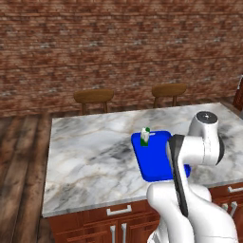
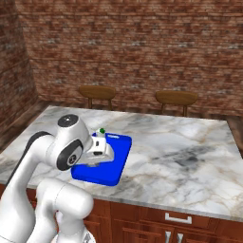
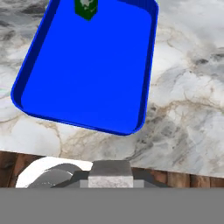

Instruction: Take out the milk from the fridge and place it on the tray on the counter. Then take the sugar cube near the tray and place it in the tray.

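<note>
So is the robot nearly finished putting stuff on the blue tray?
About halfway, it seems. The milk already stands upright at the far end of the tray on the counter, so that part looks done. The gripper is shut, and a small pale block sits between its tips; it may be the sugar cube, but that is hard to tell. What's left is getting the sugar cube into the tray.

White arm (image 2: 52, 156) folded high at the elbow, forearm reaching forward; hand (image 2: 99, 153) angled downward. Gripper (image 3: 110, 173) with jaws closed on a small pale block, visible between them.
</note>
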You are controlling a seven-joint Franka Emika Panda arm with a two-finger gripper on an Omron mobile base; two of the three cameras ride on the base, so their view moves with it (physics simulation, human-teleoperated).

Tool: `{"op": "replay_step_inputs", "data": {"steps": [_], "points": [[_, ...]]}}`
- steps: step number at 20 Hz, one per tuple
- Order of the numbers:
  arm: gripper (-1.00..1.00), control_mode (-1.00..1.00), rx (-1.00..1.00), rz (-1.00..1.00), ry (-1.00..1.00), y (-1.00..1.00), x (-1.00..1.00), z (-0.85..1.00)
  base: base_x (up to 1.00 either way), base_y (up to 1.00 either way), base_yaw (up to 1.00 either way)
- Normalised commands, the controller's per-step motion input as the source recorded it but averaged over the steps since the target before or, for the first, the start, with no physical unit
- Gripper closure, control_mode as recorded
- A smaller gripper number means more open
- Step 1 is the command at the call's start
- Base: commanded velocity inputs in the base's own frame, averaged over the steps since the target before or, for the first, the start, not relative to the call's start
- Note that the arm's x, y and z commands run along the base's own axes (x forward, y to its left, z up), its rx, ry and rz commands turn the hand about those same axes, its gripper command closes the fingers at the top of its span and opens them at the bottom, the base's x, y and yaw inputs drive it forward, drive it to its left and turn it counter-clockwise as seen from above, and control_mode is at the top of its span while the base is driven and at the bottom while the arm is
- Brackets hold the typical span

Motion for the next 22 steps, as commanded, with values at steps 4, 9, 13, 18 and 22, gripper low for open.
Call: {"op": "replay_step_inputs", "data": {"steps": [4, 9, 13, 18, 22], "points": [[1.00, -1.00, 0.02, 0.08, 0.00, 0.17, 0.03, 0.00, 0.00, 0.00, 0.00], [1.00, -1.00, 0.07, 0.13, 0.07, 0.09, 0.18, 0.00, 0.00, 0.00, 0.00], [1.00, -1.00, -0.01, 0.09, 0.00, 0.06, 0.26, -0.09, 0.00, 0.00, 0.00], [1.00, -1.00, -0.06, 0.04, 0.00, 0.09, 0.38, -0.26, 0.00, 0.00, 0.00], [1.00, -1.00, 0.00, 0.06, 0.04, 0.00, 0.35, -0.38, 0.00, 0.00, 0.00]]}}
